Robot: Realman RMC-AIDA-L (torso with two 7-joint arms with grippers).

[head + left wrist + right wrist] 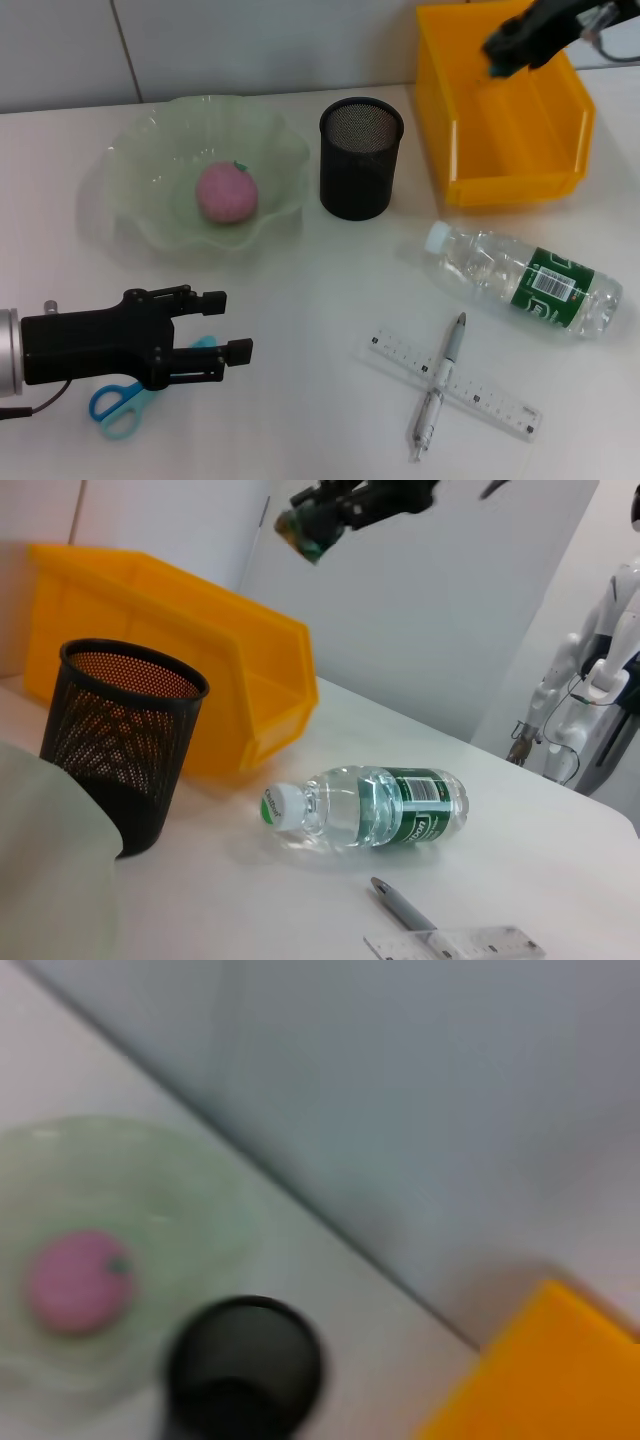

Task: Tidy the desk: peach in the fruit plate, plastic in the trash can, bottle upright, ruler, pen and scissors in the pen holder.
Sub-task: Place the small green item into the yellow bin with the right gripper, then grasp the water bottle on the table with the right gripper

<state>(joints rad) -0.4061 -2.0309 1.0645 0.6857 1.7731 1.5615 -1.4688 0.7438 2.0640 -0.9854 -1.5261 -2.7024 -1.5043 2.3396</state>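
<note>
in the head view the peach [227, 193] lies in the pale green fruit plate [140, 150] at the upper left of the frame, and the black mesh pen holder [360, 157] stands upright just to the plate's right. the yellow bin [500, 110], serving as the trash can, fills the upper right corner, and the right gripper [503, 50] hangs over its back part; its fingers are partly closed. the plastic is held at the right gripper's fingertips. the bottle [525, 278] lies on its side at the right of the frame below the bin, white cap pointing left. at the lower middle-right the pen [440, 385] lies across the clear ruler [455, 384], the two forming a cross. at the lower left the left gripper [222, 332] hovers with its fingers spread wide and holding nothing, directly over the blue-handled scissors [120, 405], whose handles show under the arm. in the left wrist view the pen holder, bin and lying bottle appear, with the right gripper high at the top of the frame.
</note>
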